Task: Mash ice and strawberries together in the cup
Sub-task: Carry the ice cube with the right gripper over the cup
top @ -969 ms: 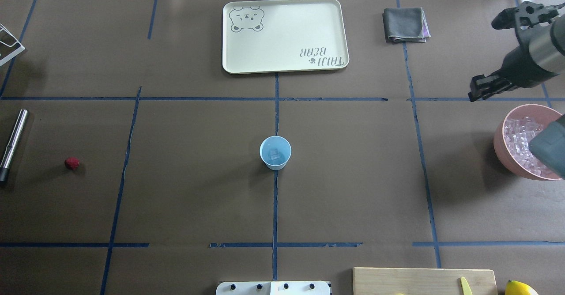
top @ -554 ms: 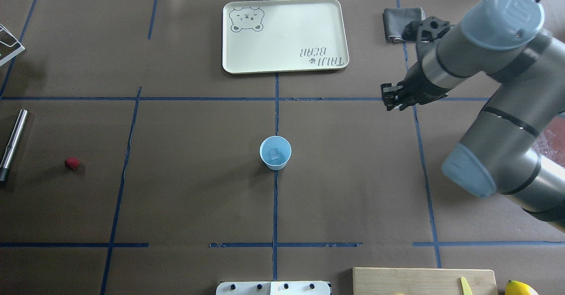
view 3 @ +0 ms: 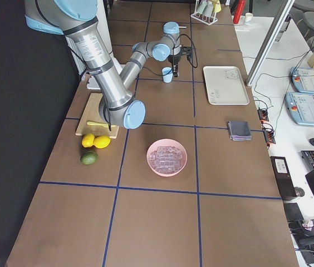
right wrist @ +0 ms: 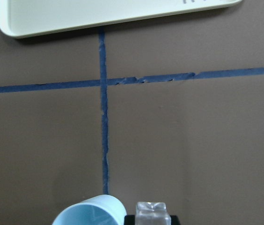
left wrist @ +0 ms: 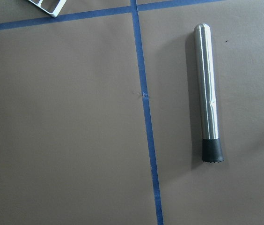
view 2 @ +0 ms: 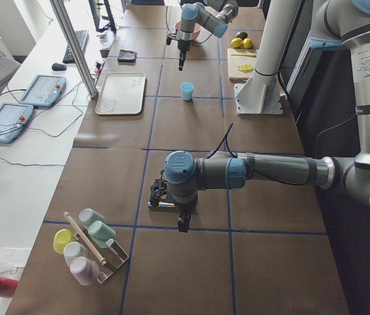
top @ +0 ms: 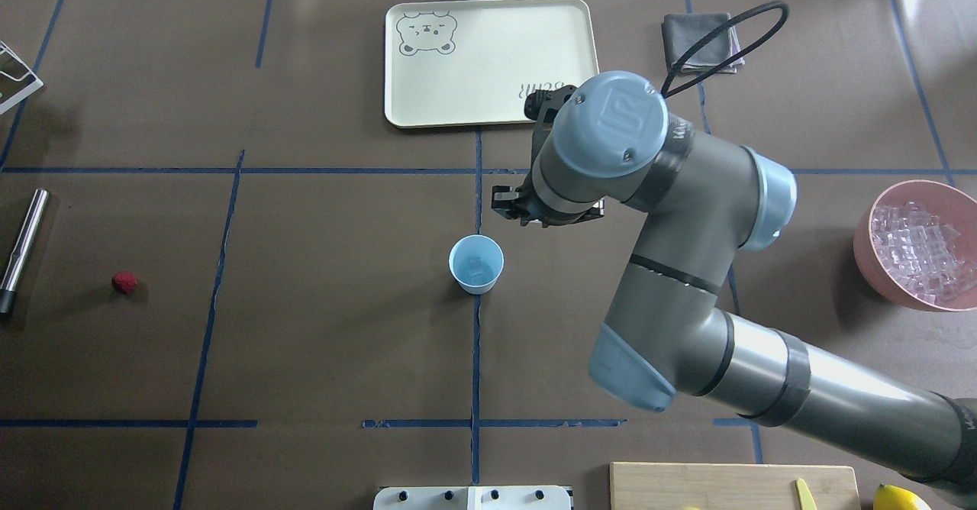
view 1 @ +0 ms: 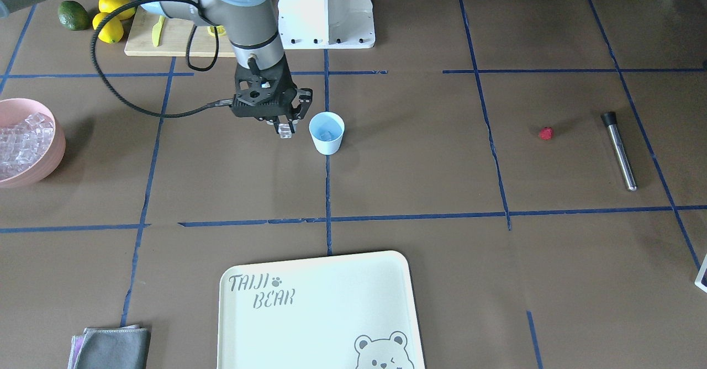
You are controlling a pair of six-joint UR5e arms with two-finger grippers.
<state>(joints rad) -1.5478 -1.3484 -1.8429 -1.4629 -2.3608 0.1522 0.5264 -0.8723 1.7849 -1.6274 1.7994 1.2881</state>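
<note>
The light-blue cup (top: 476, 263) stands upright at the table's centre with ice (top: 476, 268) in its bottom. My right gripper (view 1: 283, 129) is shut on a clear ice cube (view 1: 284, 131) and hangs just beside the cup, on its right in the overhead view, a little above rim height. In the right wrist view the cube (right wrist: 151, 211) sits next to the cup's rim (right wrist: 90, 212). The red strawberry (top: 124, 282) lies far left, near a steel muddler (top: 21, 246). My left gripper (view 2: 182, 223) hovers over the muddler (left wrist: 208, 112); I cannot tell whether it is open.
A pink bowl (top: 862, 254) full of ice cubes stands at the right edge. A cream tray (top: 488, 59) and a grey cloth (top: 698, 40) lie at the far side. A cutting board (view 1: 165, 40), lemons (view 1: 110, 18) and an avocado (view 1: 73, 15) are near the robot base.
My right arm has swung from the pink bowl leftwards across the table and now holds its gripper beside the cup. Cup, strawberry and muddler have not moved.
</note>
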